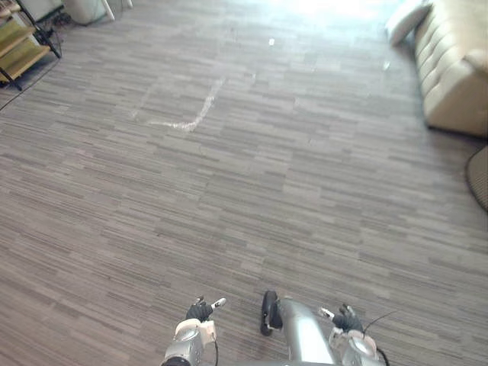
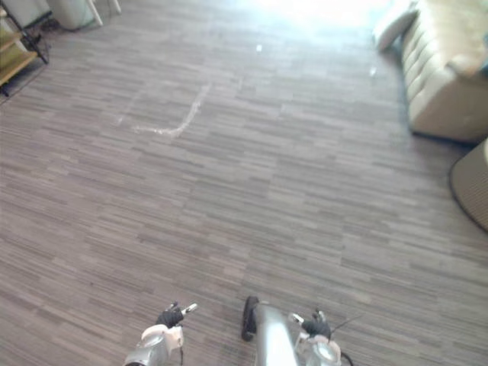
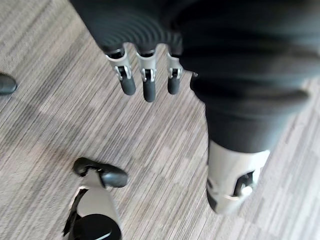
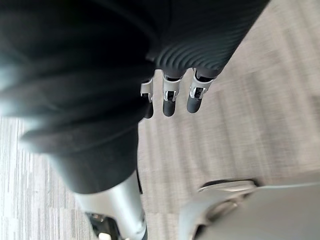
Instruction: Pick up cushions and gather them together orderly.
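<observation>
Grey wood-grain floor [image 1: 244, 191] stretches out in front of me in the head views. The one cushion [image 1: 408, 21] I can make out is pale and sits far off at the upper right, pressed against the far end of a beige tufted sofa [image 1: 457, 69]. I cannot tell whether it rests on the floor or on the sofa's edge. A dark round woven piece of furniture [image 1: 479, 177] pokes in near the sofa's closer end, and a metal shelf [image 1: 23, 46] stands at the far left. My left hand [image 3: 148, 85] hangs over the floor, fingers straight and relaxed, holding nothing. My right hand [image 4: 169, 102] hangs the same way, fingers released and empty, well apart from the cushion.
</observation>
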### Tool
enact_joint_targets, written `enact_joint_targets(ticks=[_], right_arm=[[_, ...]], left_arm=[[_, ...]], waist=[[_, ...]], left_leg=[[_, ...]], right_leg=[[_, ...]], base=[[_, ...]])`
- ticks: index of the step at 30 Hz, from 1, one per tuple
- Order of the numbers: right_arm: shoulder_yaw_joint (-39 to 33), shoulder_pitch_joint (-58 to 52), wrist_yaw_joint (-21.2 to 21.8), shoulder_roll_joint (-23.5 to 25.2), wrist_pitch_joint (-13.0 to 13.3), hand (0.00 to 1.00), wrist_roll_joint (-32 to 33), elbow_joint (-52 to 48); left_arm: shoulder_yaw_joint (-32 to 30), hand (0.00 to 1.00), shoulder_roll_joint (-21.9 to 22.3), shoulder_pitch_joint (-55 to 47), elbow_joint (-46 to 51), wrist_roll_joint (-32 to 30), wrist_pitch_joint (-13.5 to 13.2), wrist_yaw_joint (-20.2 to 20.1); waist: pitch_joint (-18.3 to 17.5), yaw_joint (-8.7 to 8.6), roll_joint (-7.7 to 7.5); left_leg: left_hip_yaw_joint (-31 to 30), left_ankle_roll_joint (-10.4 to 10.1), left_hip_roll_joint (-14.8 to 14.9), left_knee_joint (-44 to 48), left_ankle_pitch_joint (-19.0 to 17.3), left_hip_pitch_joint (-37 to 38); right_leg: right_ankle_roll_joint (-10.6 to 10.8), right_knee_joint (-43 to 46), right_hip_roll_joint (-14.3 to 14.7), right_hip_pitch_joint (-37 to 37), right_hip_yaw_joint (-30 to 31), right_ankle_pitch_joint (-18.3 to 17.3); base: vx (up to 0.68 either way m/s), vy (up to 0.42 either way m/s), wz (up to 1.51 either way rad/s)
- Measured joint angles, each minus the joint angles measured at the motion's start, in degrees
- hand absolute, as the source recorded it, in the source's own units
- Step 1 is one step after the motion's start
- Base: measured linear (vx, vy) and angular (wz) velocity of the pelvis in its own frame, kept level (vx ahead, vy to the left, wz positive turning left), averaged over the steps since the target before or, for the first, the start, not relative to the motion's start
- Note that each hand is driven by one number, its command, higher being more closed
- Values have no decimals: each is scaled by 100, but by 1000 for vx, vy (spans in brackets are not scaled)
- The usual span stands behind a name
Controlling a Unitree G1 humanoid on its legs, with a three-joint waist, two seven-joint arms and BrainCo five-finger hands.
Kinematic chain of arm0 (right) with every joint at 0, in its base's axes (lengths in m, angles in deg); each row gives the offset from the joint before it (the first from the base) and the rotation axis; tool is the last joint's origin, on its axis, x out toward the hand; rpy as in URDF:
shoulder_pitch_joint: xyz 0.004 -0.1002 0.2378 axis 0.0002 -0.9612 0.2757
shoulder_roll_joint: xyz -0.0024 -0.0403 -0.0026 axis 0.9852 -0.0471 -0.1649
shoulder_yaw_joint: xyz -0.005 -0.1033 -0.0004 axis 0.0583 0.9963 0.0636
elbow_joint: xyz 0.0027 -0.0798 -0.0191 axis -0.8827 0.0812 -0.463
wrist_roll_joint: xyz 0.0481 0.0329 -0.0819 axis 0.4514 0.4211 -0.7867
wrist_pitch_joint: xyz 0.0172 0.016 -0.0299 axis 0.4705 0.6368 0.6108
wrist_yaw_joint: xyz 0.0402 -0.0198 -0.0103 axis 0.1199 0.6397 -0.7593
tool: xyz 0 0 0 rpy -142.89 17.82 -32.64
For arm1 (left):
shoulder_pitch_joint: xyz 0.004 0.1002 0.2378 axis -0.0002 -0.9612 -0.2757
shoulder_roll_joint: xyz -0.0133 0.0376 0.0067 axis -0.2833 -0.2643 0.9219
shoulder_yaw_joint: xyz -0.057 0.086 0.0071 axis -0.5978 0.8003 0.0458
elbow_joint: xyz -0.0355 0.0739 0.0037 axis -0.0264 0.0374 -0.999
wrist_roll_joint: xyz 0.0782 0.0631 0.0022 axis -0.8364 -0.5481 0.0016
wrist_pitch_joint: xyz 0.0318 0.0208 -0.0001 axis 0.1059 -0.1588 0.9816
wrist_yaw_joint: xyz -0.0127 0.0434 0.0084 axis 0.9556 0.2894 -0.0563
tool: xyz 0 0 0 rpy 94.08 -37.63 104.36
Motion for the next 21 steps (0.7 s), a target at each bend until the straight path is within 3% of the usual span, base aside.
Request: enact_joint_targets(ticks=[1, 2, 3, 4, 5, 7, 9, 10, 11, 12, 13, 14, 15, 16, 17, 18, 19, 20, 21], right_arm=[[41, 8, 2, 12, -7, 0, 0, 14], [77, 24, -12, 82, -38, 0, 1, 18], [89, 27, -13, 88, -41, 0, 1, 18], [279, 37, -18, 142, -46, 0, 9, 17], [358, 18, -16, 187, -48, 0, 13, 25], [386, 106, -13, 190, -56, 0, 13, 29], [378, 114, -15, 213, -69, 0, 13, 28], [352, 109, -15, 185, -68, 0, 11, 58], [342, 116, -16, 118, -63, 0, 8, 128], [342, 118, -16, 80, -65, 0, 5, 160], [339, 56, -18, 152, -93, 0, 2, 297], [348, -61, -23, 195, -106, 0, -3, 298], [390, -128, -22, 231, -105, 0, -4, 283], [413, -163, -19, 272, -109, 0, -9, 283], [435, -183, -20, 333, -109, 0, -12, 284], [425, -221, -5, 336, -97, 0, -15, 252], [436, -188, 4, 325, -83, 0, -17, 238], [464, -176, 8, 245, -56, 0, -33, 124], [527, -206, 17, 196, -39, 0, -72, 21]], left_arm=[[-20, 0, -22, -27, 4, -1, 1, -3], [-108, 0, -19, -95, 197, 8, -3, -10], [-120, 0, -18, -104, 220, 8, -4, -12], [-228, 0, -13, -159, 424, 16, -29, -25], [-229, 0, -15, -168, 569, 29, -48, -24], [-235, 0, -11, -163, 738, 71, -68, -23], [-255, 0, -8, -173, 775, 78, -83, -21], [-240, 0, -12, -200, 728, 76, -92, -11], [-150, 0, -26, -247, 725, 76, -134, -5], [-119, 0, -43, -254, 722, 76, -139, 0], [-11, 0, -182, -268, 717, 68, -143, -10], [-55, 0, -242, -288, 681, 68, -139, -7], [-88, 0, -323, -287, 639, 65, -132, 9], [-47, 0, -396, -273, 586, 61, -127, 8], [4, 0, -452, -237, 486, 57, -117, 5], [15, 0, -476, -208, 459, 58, -89, 15], [23, 0, -482, -165, 416, 57, -49, 16], [58, 0, -392, -200, 298, 57, -7, 18], [132, 0, -345, -179, 258, 58, -8, 16]], waist=[[8, 1, 23], [74, 47, -23], [79, 55, -32], [116, 152, -184], [98, 269, -243], [104, 315, -239], [88, 392, -182], [46, 435, -147], [-20, 456, -75], [-44, 464, -64], [-199, 529, -249], [-398, 575, -473], [-458, 541, -646], [-451, 524, -740], [-417, 498, -782], [-343, 464, -810], [-274, 454, -771], [-237, 419, -680], [-237, 408, -547]], left_leg=[[-104, -118, 84, 544, 71, -202], [-31, -6, 390, 2290, -152, -915], [-21, 17, 396, 2358, -185, -960], [121, 333, 441, 2811, -551, -1522], [350, 519, 517, 2658, -750, -2071], [595, 733, 576, 1894, -951, -2697], [527, 767, 405, 593, -962, -3034], [146, 581, 120, -798, -756, -3080], [-303, 433, -32, -1580, -559, -3245], [-426, 389, -53, -1617, -430, -3334], [-489, 611, -291, -1412, 50, -3390], [-301, 875, -440, -1281, 201, -3363], [-133, 1001, -558, -1193, 31, -3276], [-6, 1080, -648, -1201, -151, -3068], [53, 1149, -722, -1345, -393, -2647], [97, 1180, -785, -1515, -499, -2300], [104, 1192, -836, -1635, -590, -2000], [216, 1278, -837, -1993, -812, -1164], [246, 1332, -832, -2293, -874, -723]], right_leg=[[-2, -101, 75, 166, 15, -25], [-32, -589, 296, 985, 223, -68], [-44, -630, 305, 1044, 246, -76], [-54, -1110, 324, 1633, 488, -113], [-30, -1442, 327, 2021, 681, -138], [82, -1727, 319, 2416, 951, -215], [241, -1972, 268, 2841, 1267, -308], [360, -2234, 142, 3123, 1524, -423], [462, -2410, 108, 3304, 1736, -553], [503, -2432, 86, 3347, 1794, -616], [658, -2366, -180, 3449, 1983, -844], [963, -1813, -441, 3228, 2071, -1007], [1096, -1183, -603, 2959, 2081, -981], [1400, -235, -687, 2592, 2070, -727], [1660, 1112, -696, 2047, 2043, 165], [1777, 1903, -757, 1725, 2010, 494], [1721, 2479, -809, 1498, 1900, 462], [1436, 3245, -862, 956, 1517, 173], [1355, 3273, -858, 486, 1158, 23]], base=[[813, -123, -68], [505, -46, -46], [702, -59, -70], [489, -23, -64], [459, -3, -71], [438, 56, -75], [584, 168, -90], [690, 311, -98], [572, 275, -96], [647, 379, -87], [738, 354, -80], [892, 413, -77], [772, 293, -55], [737, 329, -33], [717, 331, -31], [530, 245, -26], [582, 218, -35], [651, 230, -44], [532, 182, -37]])
